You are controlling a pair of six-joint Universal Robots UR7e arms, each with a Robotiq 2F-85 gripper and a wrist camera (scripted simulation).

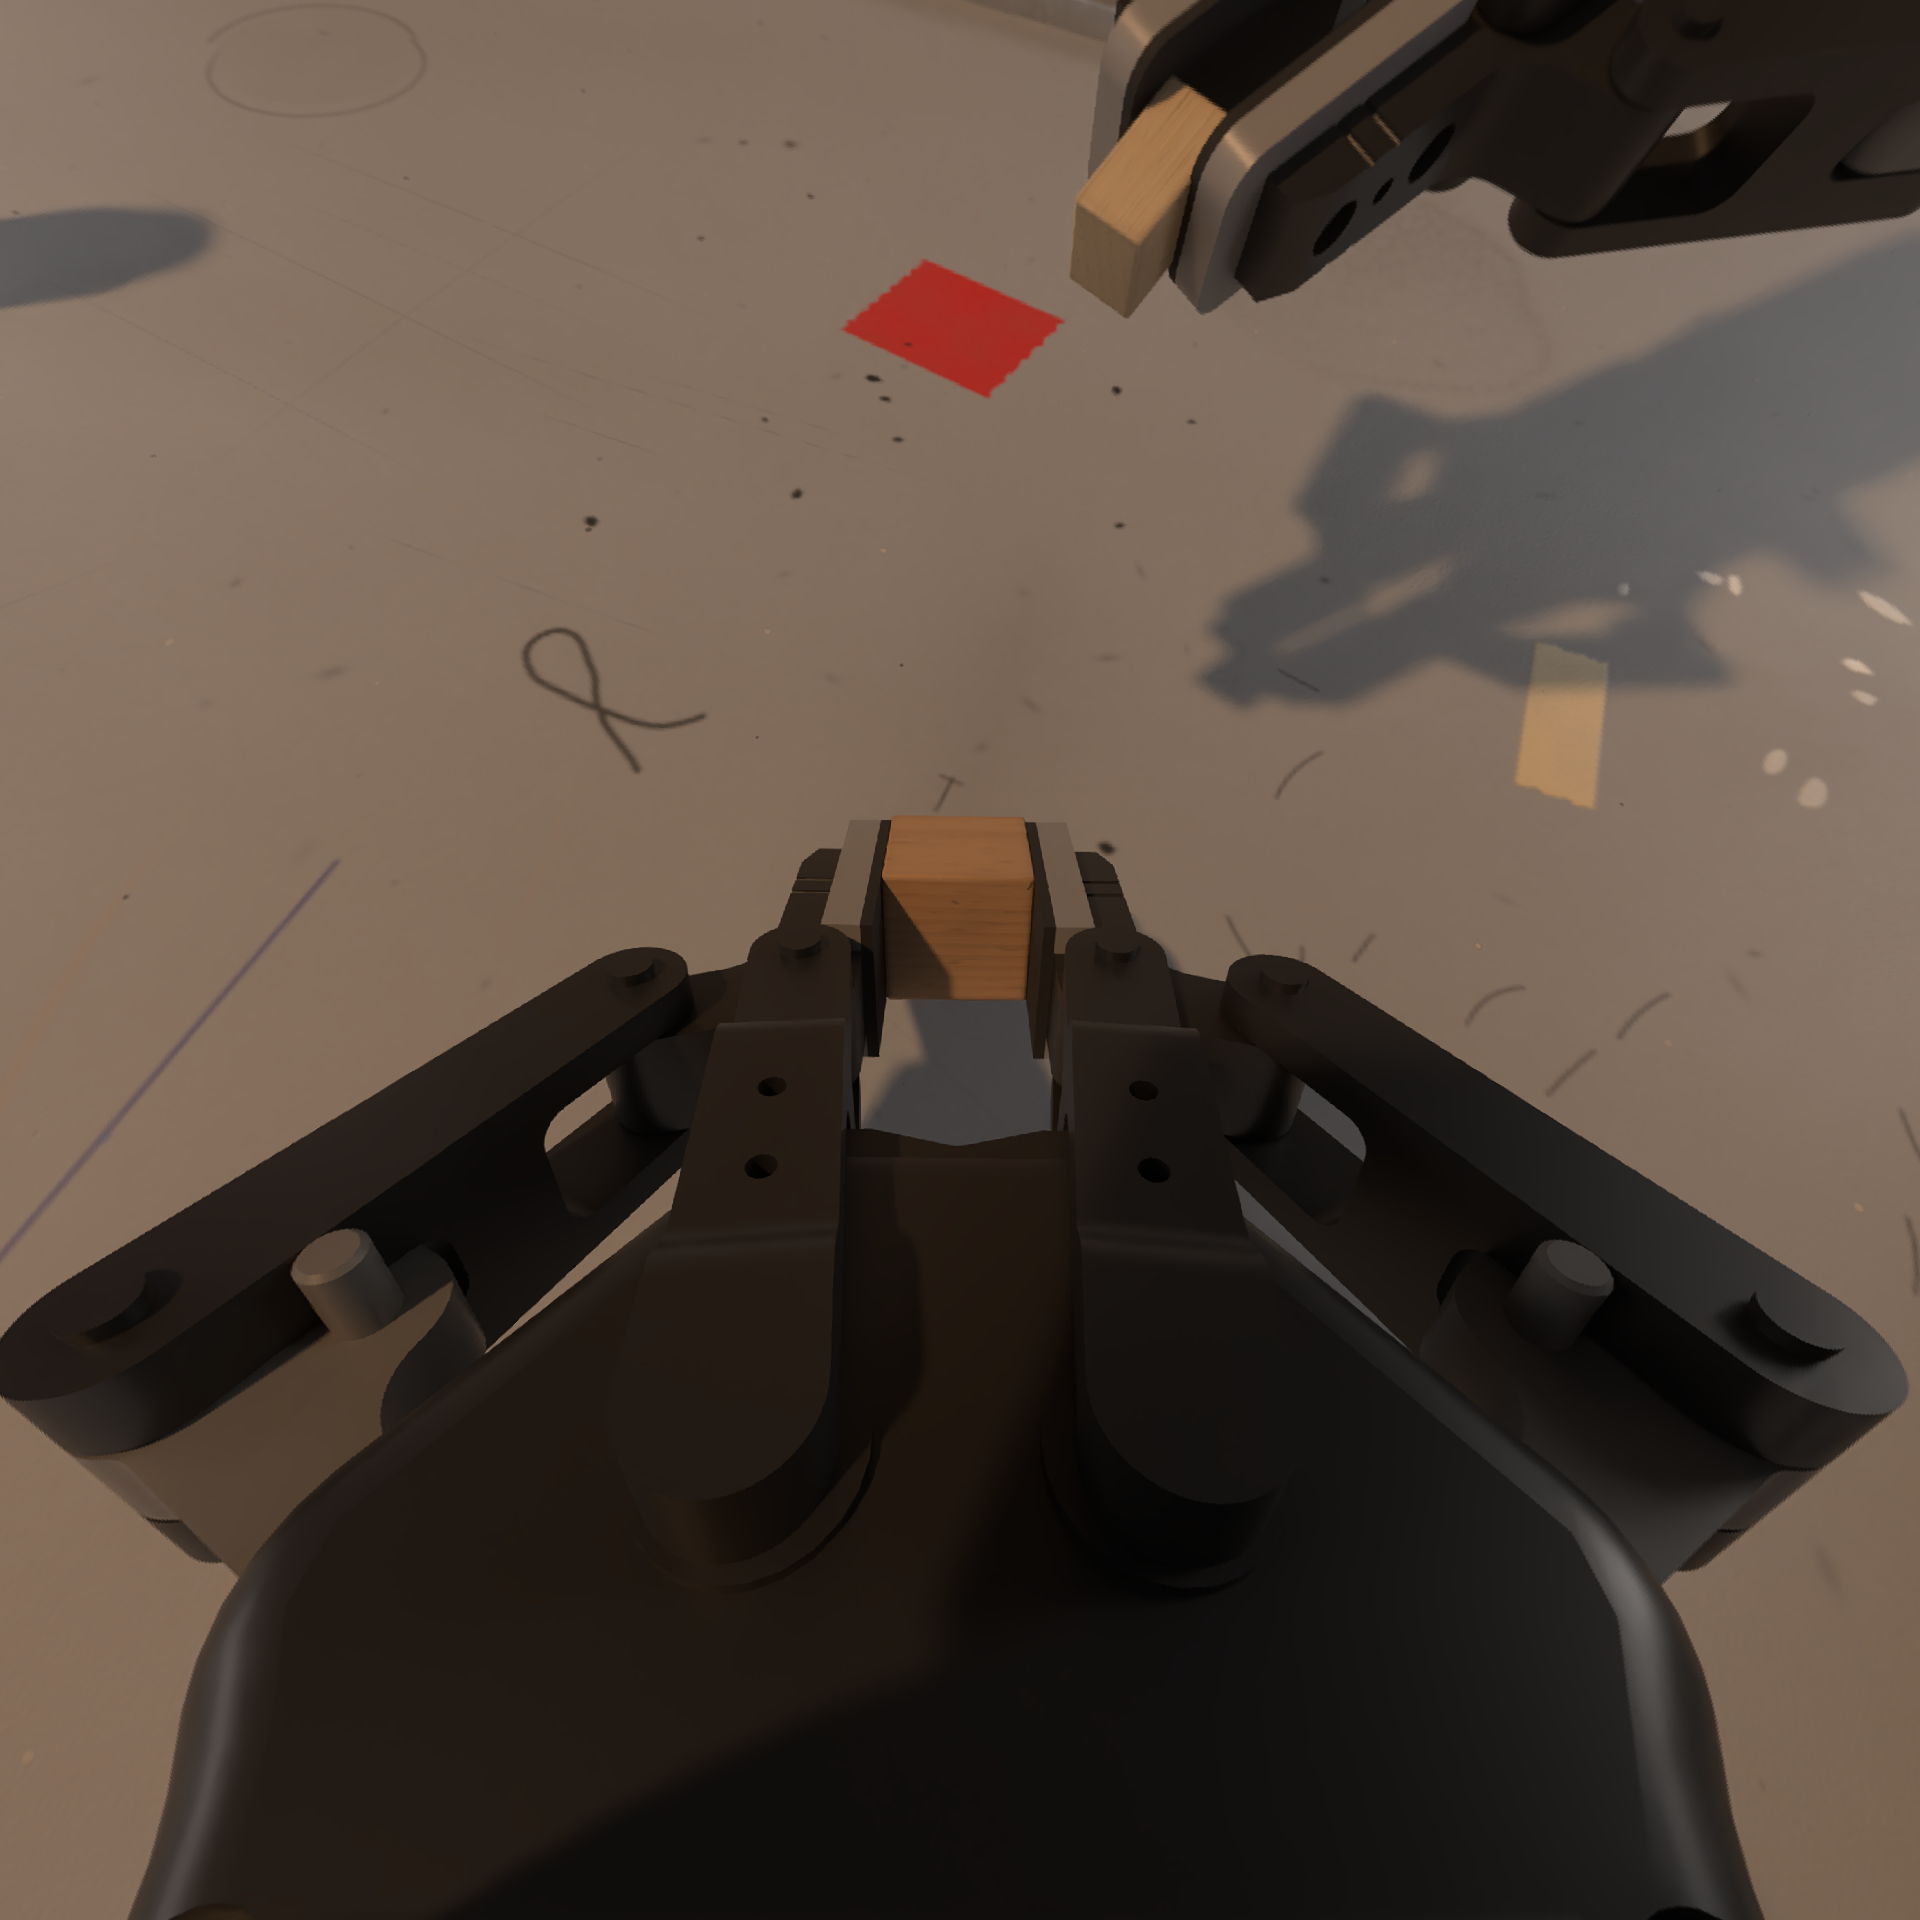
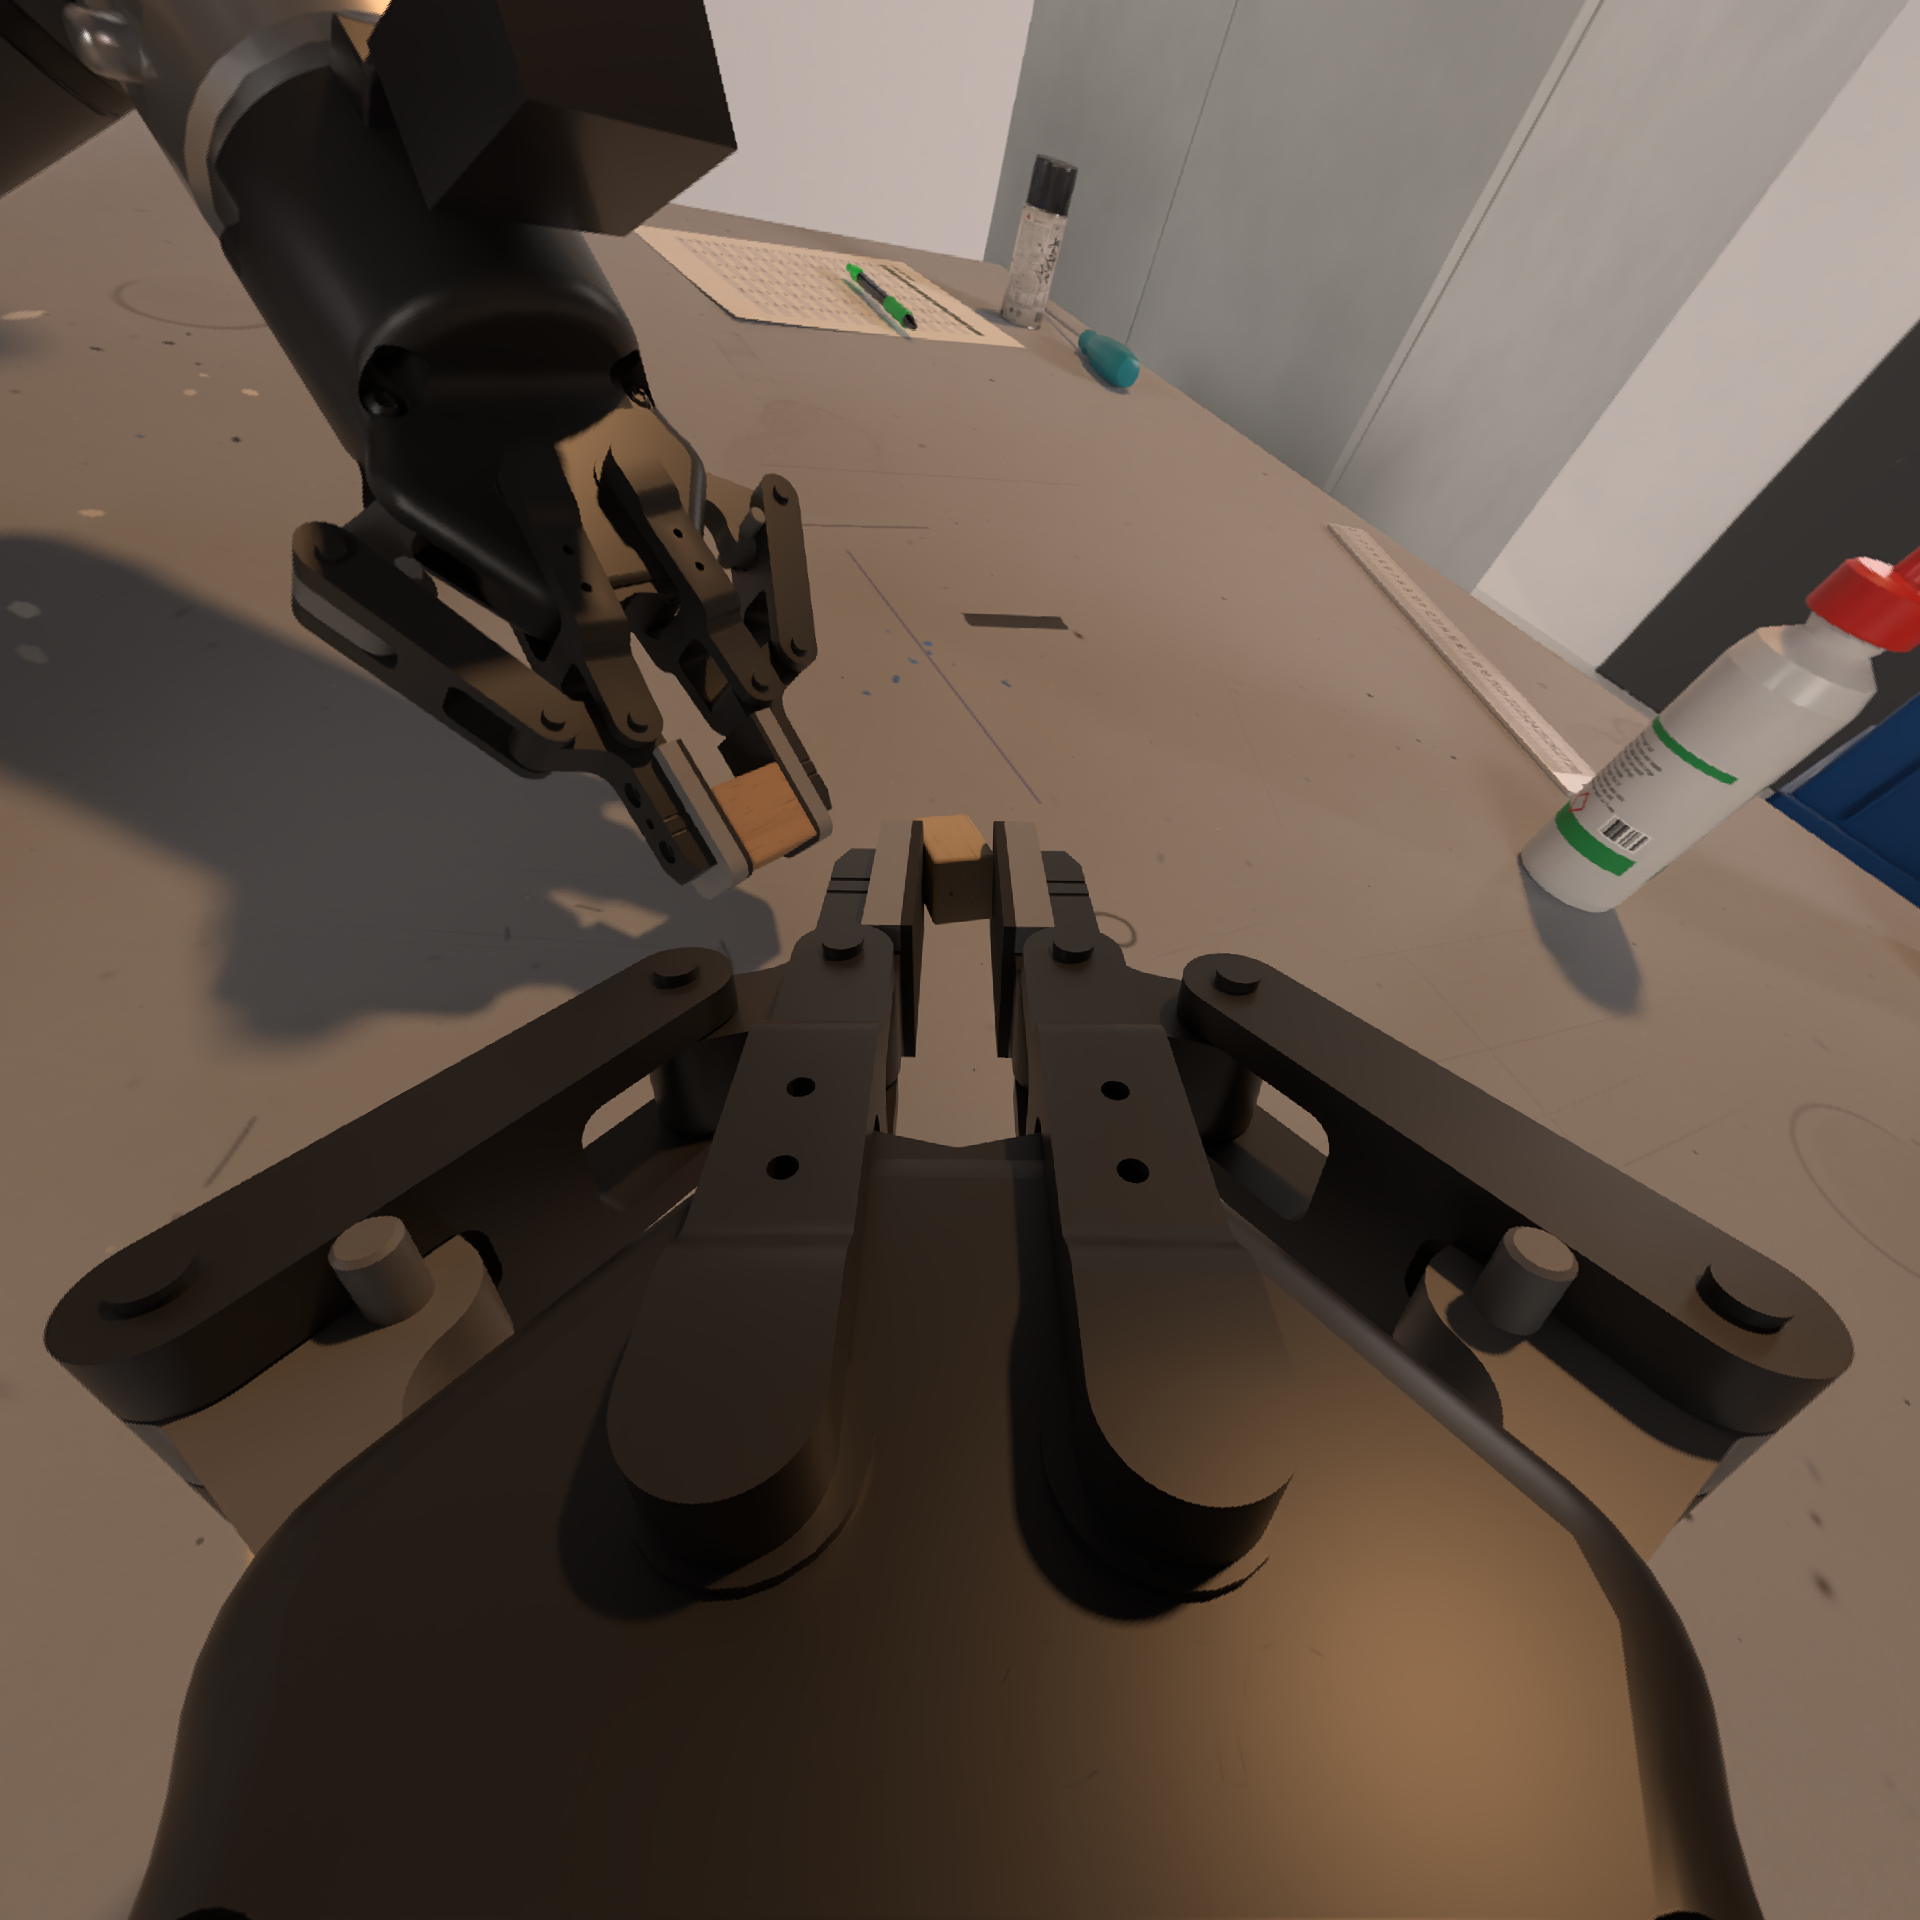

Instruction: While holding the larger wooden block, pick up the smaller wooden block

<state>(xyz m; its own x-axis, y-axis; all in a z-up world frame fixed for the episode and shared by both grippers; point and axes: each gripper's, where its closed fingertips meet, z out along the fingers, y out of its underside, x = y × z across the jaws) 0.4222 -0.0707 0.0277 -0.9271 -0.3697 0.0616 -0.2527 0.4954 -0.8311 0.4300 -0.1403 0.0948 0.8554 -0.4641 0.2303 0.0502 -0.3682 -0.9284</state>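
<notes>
My left gripper (image 1: 956, 844) is shut on the larger wooden block (image 1: 956, 914), an orange-brown cube held between its pads above the table. It also shows in the right wrist view (image 2: 767, 831) at upper left, with the cube (image 2: 764, 816) in it. My right gripper (image 2: 956, 831) is shut on the smaller wooden block (image 2: 954, 871), a pale narrow piece gripped at its tips. In the left wrist view the right gripper (image 1: 1153, 260) is at upper right, in the air, and the pale block (image 1: 1138, 203) sticks out from its fingers. The two grippers are close together but apart.
A red square patch (image 1: 951, 324) and a tan tape strip (image 1: 1558, 727) lie flat on the table. A white bottle with a red cap (image 2: 1714, 748) stands at the right, by a blue box (image 2: 1860, 800) and a ruler (image 2: 1455, 644). A spray can (image 2: 1039, 244), a pen (image 2: 881, 296) and a screwdriver (image 2: 1110, 358) lie far back.
</notes>
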